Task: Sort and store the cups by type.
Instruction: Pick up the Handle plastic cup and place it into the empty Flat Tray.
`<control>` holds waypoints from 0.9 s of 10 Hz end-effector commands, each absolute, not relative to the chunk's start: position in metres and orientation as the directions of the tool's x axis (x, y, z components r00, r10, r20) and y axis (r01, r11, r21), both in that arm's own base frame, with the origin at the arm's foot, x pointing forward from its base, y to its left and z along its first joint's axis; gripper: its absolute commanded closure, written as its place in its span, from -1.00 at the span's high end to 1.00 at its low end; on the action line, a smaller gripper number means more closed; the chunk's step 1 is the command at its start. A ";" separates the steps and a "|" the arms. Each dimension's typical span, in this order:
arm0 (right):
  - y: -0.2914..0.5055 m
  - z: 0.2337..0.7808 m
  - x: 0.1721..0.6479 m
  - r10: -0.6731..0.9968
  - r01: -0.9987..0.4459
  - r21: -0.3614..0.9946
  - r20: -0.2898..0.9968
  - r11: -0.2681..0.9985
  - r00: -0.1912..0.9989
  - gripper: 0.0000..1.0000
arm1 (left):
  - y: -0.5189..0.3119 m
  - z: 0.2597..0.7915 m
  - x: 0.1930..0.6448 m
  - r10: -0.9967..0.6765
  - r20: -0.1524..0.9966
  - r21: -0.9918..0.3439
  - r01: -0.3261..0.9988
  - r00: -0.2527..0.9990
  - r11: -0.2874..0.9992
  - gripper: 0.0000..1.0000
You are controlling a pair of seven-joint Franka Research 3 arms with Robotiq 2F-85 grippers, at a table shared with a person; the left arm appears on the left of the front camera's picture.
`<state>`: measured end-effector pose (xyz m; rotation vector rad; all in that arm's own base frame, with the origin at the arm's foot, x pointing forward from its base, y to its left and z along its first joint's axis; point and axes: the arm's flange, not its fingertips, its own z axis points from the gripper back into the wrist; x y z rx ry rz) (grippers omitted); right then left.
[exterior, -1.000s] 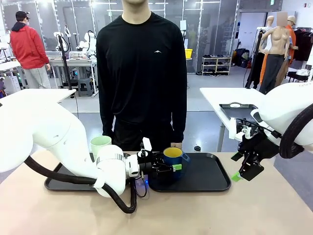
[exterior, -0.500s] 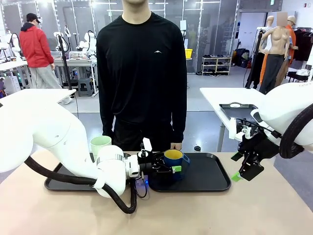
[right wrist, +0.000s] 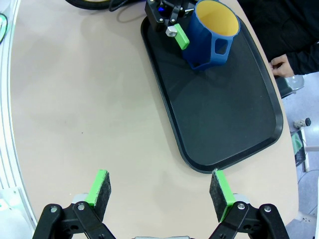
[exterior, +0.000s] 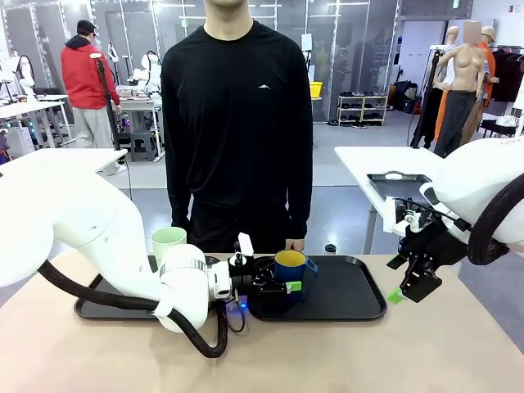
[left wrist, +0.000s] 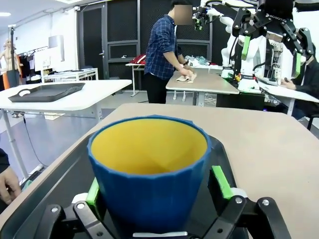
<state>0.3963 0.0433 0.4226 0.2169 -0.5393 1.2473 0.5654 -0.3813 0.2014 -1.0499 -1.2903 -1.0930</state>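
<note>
The dark blue mug [exterior: 292, 267], yellow inside, stands on the right black tray [exterior: 348, 299] near its left end. My left gripper [exterior: 283, 283] is open around the mug, its green pads [left wrist: 221, 181] on either side of the wall [left wrist: 149, 184], the right one clearly apart from it. The pale mint-green tumbler [exterior: 168, 241] stands upright on the left black tray [exterior: 102, 309], behind my left arm. My right gripper [exterior: 409, 288] hangs open and empty over the table at the right, seen from its wrist [right wrist: 159, 191] with the mug [right wrist: 212, 35] far ahead.
A person in black stands at the far edge, one hand [exterior: 295, 244] resting by the right tray's far rim. The right tray's right half [right wrist: 224, 114] is bare. Bare tabletop [right wrist: 75, 99] lies in front of both trays.
My left gripper's fingers have spread apart off the blue mug, which now rests on the tray a touch lower. The right arm has not moved.
</note>
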 end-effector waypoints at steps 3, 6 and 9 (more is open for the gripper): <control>0.046 0.422 0.395 0.840 -0.932 -0.132 0.489 0.338 0.236 1.00 | -0.357 0.194 0.528 -0.129 0.992 0.041 0.972 -0.011 0.231 1.00; 0.046 0.422 0.395 0.840 -0.932 -0.132 0.489 0.338 0.236 1.00 | -0.341 0.206 0.502 -0.142 0.990 0.055 0.968 -0.021 0.244 1.00; 0.046 0.422 0.395 0.840 -0.932 -0.132 0.489 0.338 0.236 1.00 | -0.315 0.218 0.489 -0.195 0.978 0.133 0.946 -0.077 0.294 1.00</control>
